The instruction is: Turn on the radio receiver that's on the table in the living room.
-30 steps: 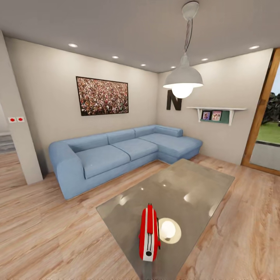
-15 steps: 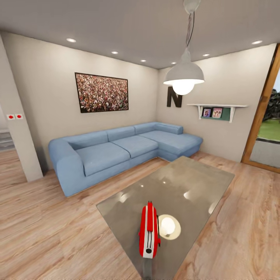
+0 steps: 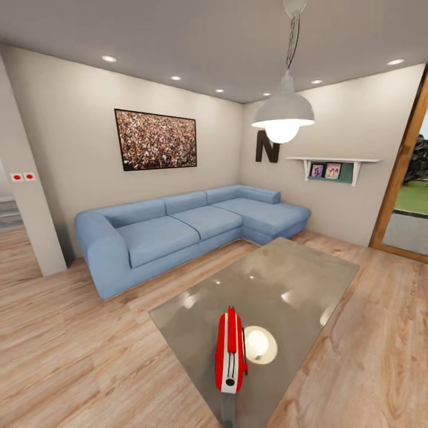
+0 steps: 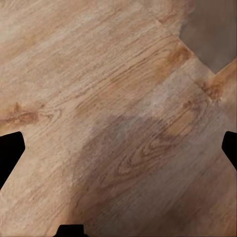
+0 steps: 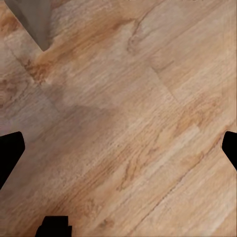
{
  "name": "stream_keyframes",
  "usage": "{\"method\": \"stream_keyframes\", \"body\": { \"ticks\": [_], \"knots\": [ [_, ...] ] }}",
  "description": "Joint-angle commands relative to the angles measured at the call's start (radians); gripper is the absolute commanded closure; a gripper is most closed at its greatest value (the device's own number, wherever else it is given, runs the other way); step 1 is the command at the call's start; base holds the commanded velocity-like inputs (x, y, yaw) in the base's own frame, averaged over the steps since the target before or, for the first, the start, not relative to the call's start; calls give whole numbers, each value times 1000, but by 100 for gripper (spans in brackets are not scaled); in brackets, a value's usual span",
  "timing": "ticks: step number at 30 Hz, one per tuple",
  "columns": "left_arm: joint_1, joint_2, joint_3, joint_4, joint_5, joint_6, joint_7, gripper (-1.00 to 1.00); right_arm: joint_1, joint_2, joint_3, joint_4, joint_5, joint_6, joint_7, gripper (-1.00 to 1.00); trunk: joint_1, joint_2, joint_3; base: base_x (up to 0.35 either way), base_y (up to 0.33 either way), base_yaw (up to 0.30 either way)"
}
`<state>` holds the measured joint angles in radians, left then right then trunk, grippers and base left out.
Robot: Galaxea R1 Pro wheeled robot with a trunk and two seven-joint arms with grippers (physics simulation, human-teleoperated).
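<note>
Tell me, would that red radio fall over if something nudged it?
Probably. The radio stands upright on a narrow edge, so a sideways push would likely tip it flat. The table is glossy glass, so it might also slide rather than grip. Its boxy shape suggests it is stiff and won't roll.

Left gripper [image 4: 118, 148]: jaws spread wide, dark fingertips [image 4: 11, 150] at 9 and 3 o'clock of its wrist view. Right gripper [image 5: 118, 148]: jaws likewise wide apart, nothing between them, pointing down.

Radio receiver [image 3: 230, 352] stands unobstructed (table [image 3: 309, 279] otherwise bare).
</note>
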<state>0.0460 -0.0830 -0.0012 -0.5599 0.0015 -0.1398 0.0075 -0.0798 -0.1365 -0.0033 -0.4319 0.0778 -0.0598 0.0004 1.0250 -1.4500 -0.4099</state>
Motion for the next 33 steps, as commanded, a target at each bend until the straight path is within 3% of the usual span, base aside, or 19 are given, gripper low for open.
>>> {"method": "stream_keyframes", "body": {
  "ticks": [1, 12, 33],
  "knots": [
    [0, 0, 0, 0, 0, 0, 0, -100, 0, 0, 0, 0, 0, 0, 0, -100, 0, 0, 0, 0, 231, 0],
    [0, 0, 1, 0, -2, 0, 0, -100, 0, 0, 0, 0, 0, 0, 0, -100, 0, 0, 0, 70, 244, 0],
    [0, -1, 0, 0, -2, -2, 0, -100, 0, 4, 11, -2, 9, 1, -6, -100, 0, 0, 0, 5, 8, 0]
  ]
}}
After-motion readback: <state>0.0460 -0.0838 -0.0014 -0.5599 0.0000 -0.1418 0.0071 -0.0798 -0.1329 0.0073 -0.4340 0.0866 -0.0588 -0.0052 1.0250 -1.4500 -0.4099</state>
